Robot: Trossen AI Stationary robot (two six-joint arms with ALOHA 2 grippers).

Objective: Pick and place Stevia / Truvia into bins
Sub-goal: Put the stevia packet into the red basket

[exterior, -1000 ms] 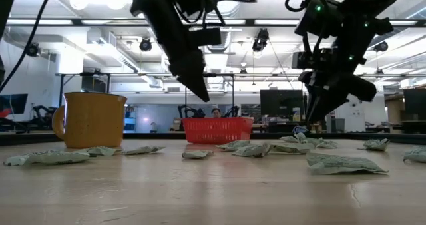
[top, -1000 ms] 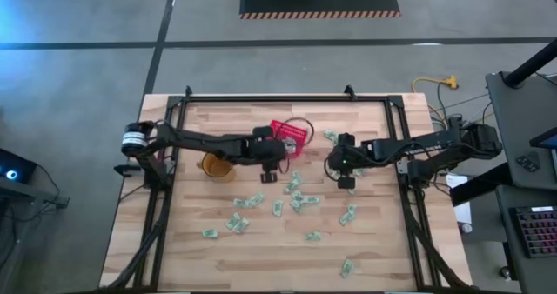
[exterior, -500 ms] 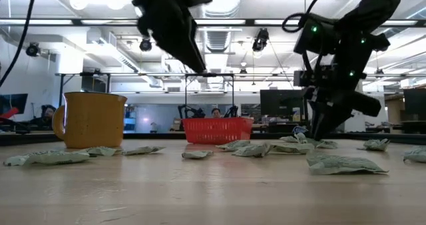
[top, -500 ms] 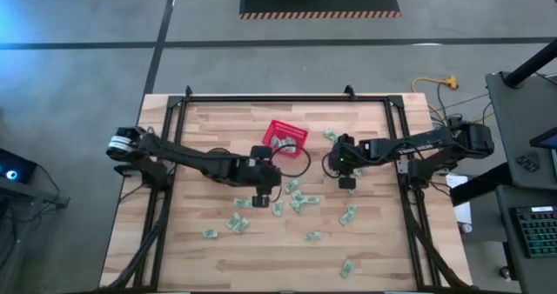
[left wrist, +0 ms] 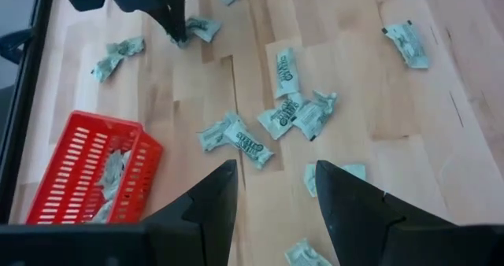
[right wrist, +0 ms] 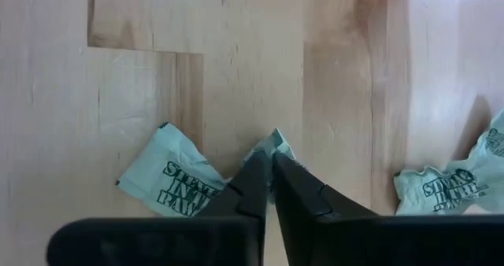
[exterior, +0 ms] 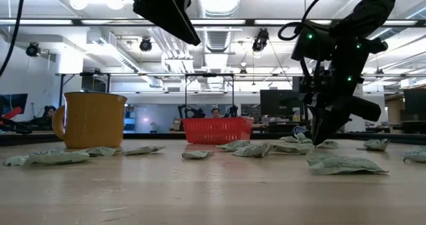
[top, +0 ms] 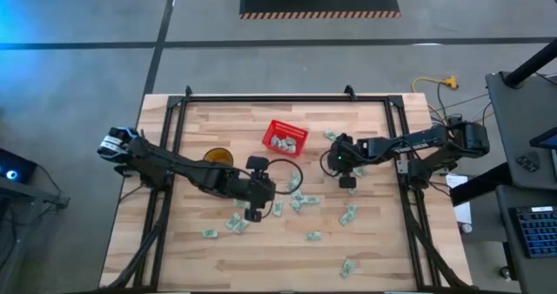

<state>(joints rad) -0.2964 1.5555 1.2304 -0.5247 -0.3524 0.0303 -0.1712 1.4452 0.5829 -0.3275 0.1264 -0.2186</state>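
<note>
Few sachets lie in the basket so far; many sachets remain scattered on the surface. My right hand has pinched shut on a sachet right of the basket. My left hand hovers open nearer.

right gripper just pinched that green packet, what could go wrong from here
The right gripper is shut on only the crumpled edge of a sachet, so the packet may slip out or tear on the lift. The red basket is close by on the left, and the left gripper hovers open over loose sachets nearby, so the arms could crowd each other. The mug is well off the path.
</note>
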